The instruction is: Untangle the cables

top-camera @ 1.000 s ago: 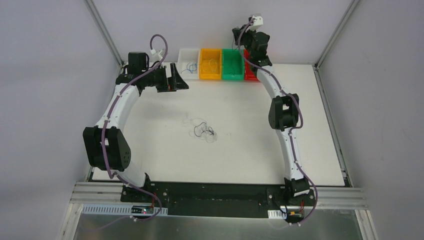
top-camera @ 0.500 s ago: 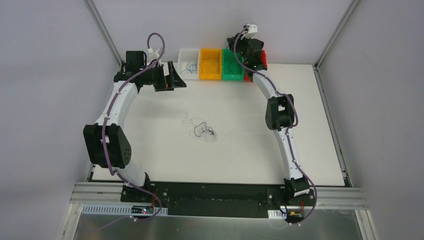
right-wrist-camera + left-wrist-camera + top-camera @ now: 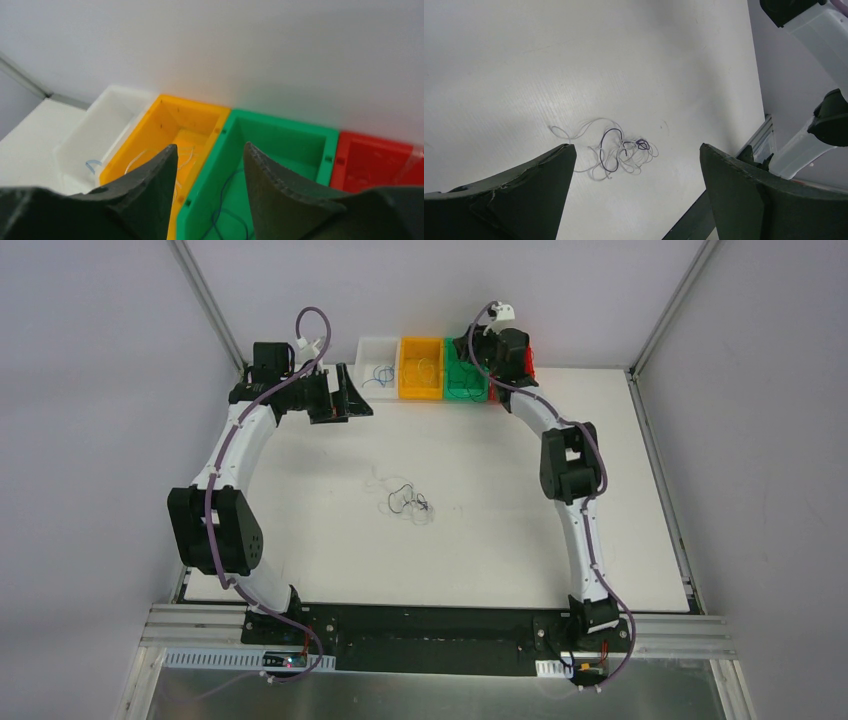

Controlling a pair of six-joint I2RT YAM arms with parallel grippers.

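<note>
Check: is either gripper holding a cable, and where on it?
Nothing is held. The left gripper has open jaws well away from the tangled cables; the right gripper has empty jaws parted over the green bin.

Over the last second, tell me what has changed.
The right gripper came down over the green bin and its jaws opened; a blue cable lies in that bin beneath them. The left gripper stayed open, and the tangle of cables did not move.

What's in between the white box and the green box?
The orange box sits between the white box and the green box. The right wrist view shows it best, and the top view shows it too.
</note>
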